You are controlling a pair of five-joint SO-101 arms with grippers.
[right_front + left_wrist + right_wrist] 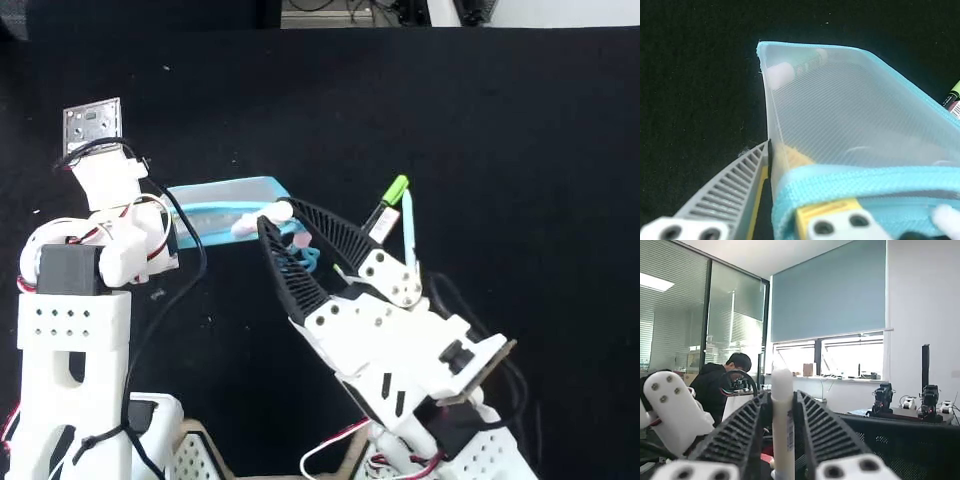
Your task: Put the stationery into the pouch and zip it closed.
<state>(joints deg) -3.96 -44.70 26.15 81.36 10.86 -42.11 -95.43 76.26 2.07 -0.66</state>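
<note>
Pouch [850, 125]: translucent, ribbed, turquoise-edged.

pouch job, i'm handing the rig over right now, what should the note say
Left claw: shut on one end of the pouch.
Right claw: shut on a white stick, at the pouch's other end.
Done: one white item shows inside the pouch.
To do: put the stick in, then the green-capped marker and blue pen lying on the table, then zip.
</note>
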